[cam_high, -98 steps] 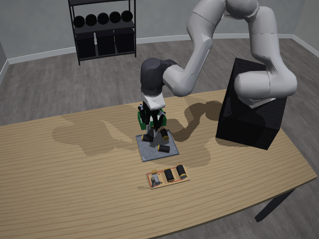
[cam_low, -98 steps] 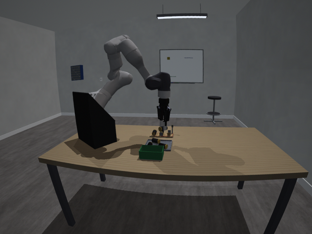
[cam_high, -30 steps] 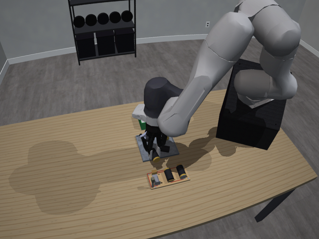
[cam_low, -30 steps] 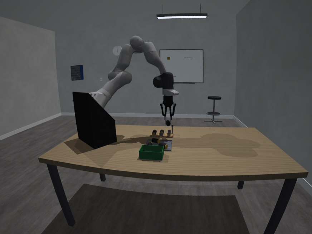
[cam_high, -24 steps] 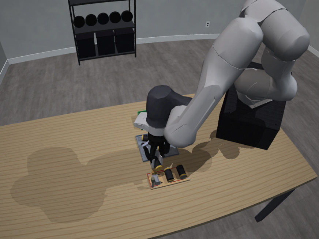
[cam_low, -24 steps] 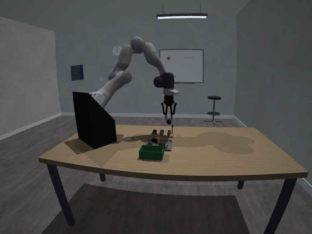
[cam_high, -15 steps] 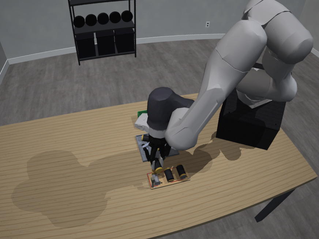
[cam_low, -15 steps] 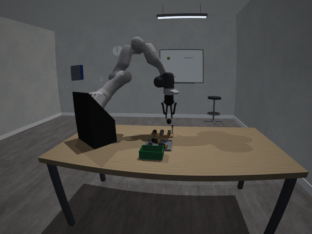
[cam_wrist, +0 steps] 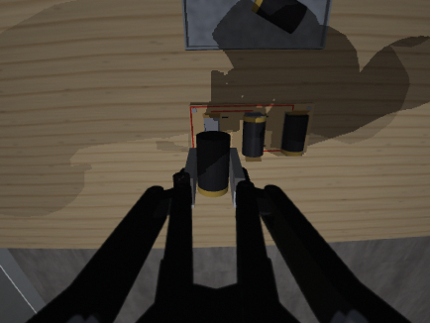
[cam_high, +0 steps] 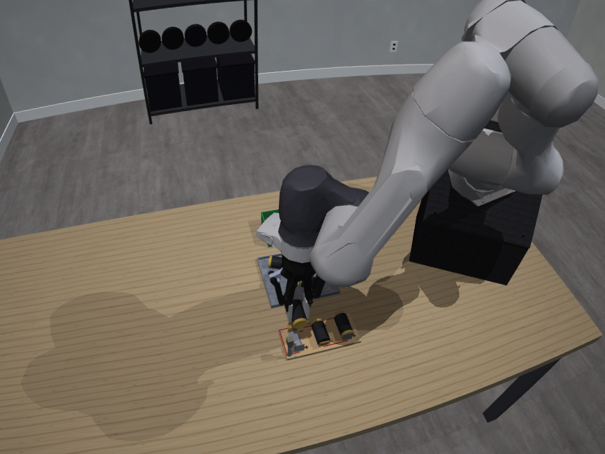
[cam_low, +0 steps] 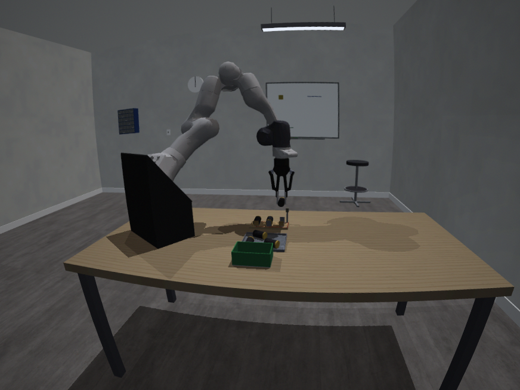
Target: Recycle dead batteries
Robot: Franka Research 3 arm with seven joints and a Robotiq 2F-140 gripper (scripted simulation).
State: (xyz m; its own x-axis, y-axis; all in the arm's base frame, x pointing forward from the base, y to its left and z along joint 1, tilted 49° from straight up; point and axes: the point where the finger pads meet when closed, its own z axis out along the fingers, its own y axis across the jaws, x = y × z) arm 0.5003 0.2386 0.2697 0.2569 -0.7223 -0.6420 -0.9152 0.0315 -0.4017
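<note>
My gripper (cam_high: 298,313) (cam_low: 281,201) (cam_wrist: 213,159) is shut on a black battery (cam_high: 298,312) (cam_low: 281,203) (cam_wrist: 213,159) with a gold end. It holds it above the left end of the wooden board (cam_high: 313,348) (cam_wrist: 198,130). Two batteries lie on the board, a middle one (cam_high: 320,332) (cam_low: 269,219) (cam_wrist: 254,136) and a right one (cam_high: 343,325) (cam_low: 257,219) (cam_wrist: 295,133). Three batteries (cam_low: 259,234) (cam_low: 272,242) (cam_low: 250,239) lie on the grey tray (cam_wrist: 198,30). The green box (cam_low: 251,256) stands upright behind the tray. No lit bulb can be made out.
A small grey post (cam_low: 287,214) stands at the board's left end in the top view. The black arm base block (cam_high: 469,244) (cam_low: 157,201) stands on the table. The arm hides part of the tray and box in the top view.
</note>
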